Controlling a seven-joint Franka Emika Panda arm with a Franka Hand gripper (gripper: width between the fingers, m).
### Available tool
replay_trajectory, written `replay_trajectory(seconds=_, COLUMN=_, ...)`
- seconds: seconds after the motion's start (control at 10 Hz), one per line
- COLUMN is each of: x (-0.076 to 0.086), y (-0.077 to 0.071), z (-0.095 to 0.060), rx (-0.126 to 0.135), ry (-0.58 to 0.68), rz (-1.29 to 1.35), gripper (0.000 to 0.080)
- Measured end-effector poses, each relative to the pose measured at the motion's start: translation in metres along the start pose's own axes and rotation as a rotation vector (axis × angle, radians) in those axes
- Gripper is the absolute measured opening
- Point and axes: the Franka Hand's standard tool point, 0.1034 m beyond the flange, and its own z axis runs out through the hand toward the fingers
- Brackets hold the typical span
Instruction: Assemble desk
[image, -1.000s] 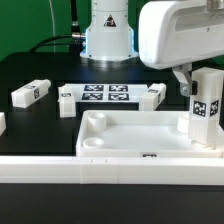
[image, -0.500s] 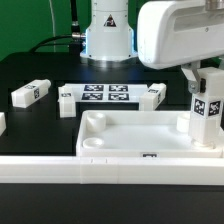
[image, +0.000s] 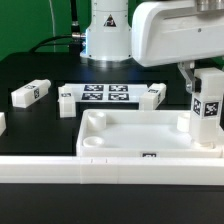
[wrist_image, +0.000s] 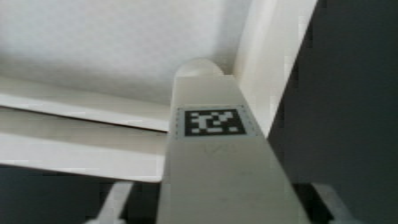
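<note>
The claw (image: 204, 80) is clamped, jaws partly apart, on the top of an upright leg (image: 207, 112). The leg stands at a corner of the tabletop (image: 130, 135), on the exterior view's right.

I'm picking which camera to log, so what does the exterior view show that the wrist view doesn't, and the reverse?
Only the exterior view: three loose legs lying on the black table, the marker board, the robot's base, and the fingers against the top of the upright leg. Only the wrist view: a close look along that leg to where its far end meets a corner of the tabletop. Both: the upright leg, tag showing, standing at the tabletop's corner.
</note>
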Motion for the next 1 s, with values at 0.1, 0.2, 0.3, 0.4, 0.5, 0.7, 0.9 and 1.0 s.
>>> replay_trajectory(seconds=0.1, x=0.0004, y=0.0009, z=0.0005, rx=-0.001, ry=0.007, rz=0.085, gripper=0.0289)
replay_trajectory(seconds=0.2, x=0.0022, y=0.0025, z=0.0008, rx=0.005, ry=0.029, rz=0.136, gripper=0.0291)
replay_trajectory(seconds=0.3, x=0.0023, y=0.0038, z=0.0007, rx=0.008, ry=0.031, rz=0.272, gripper=0.0291)
replay_trajectory(seconds=0.4, x=0.0025, y=0.0046, z=0.0006, rx=0.009, ry=0.031, rz=0.334, gripper=0.0291)
replay_trajectory(seconds=0.5, x=0.0027, y=0.0060, z=0.0006, rx=0.018, ry=0.029, rz=0.456, gripper=0.0291)
replay_trajectory(seconds=0.7, x=0.0028, y=0.0075, z=0.0005, rx=0.020, ry=0.027, rz=0.641, gripper=0.0291)
replay_trajectory(seconds=0.9, x=0.0029, y=0.0083, z=0.0006, rx=0.029, ry=0.023, rz=0.794, gripper=0.0291)
replay_trajectory(seconds=1.0, x=0.0028, y=0.0084, z=0.0006, rx=0.029, ry=0.023, rz=0.805, gripper=0.0291)
